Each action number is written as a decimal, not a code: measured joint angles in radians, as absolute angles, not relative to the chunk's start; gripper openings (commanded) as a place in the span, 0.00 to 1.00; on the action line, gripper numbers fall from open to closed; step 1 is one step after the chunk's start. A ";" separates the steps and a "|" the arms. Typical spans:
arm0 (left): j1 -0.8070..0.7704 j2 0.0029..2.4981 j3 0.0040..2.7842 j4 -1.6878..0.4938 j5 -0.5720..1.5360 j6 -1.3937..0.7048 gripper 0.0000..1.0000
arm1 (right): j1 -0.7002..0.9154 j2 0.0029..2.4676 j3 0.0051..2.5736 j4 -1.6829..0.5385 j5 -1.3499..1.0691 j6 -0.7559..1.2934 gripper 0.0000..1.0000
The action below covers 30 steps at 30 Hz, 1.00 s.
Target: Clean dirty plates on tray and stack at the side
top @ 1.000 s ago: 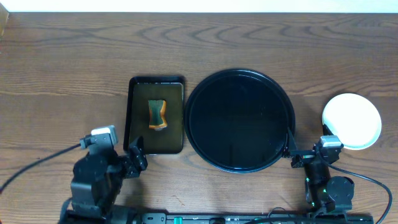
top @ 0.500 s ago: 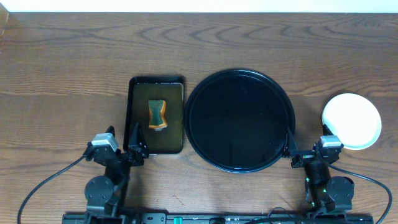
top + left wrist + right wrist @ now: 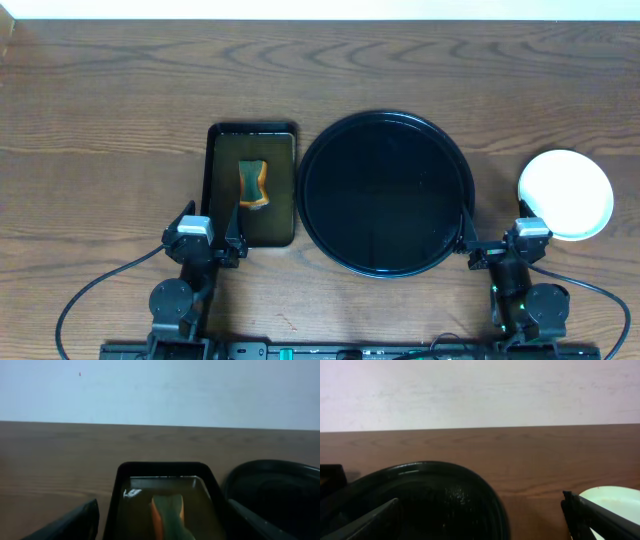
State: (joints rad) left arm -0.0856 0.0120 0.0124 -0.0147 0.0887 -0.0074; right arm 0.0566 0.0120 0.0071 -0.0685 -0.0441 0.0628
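Plates (image 3: 565, 195) are sitting on the table (image 3: 100, 100) well to the right of the round black tray (image 3: 385, 190), which is lying bare. From overhead they are showing as one pale disc with no streaks, so I cannot tell how many are stacked; by my judgement the cleaning is looking finished. The sponge (image 3: 253, 184) is resting in the rectangular tray (image 3: 216, 180), which appears to be holding liquid. In the left wrist view, the left claw (image 3: 162, 510) is hanging released, fingers spread wide and grasping nothing, high over the near rim of that rectangular tray. Any forward nudge from here is likely to pass well above the rim. In the right wrist view, the right claw (image 3: 480, 502) is likewise spread and grasping nothing, with the round tray's rim beside its left finger and a plate edge just beside its right finger. A level swing to the right is likely to pass above the plates.
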 measured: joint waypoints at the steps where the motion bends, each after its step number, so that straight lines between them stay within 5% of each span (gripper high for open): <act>1: -0.086 0.012 0.012 -0.015 0.089 -0.002 0.79 | 0.057 0.012 0.007 -0.068 -0.044 0.063 0.99; 30: -0.086 0.012 0.013 -0.017 0.091 0.008 0.79 | 0.057 0.012 0.007 -0.068 -0.044 0.063 0.99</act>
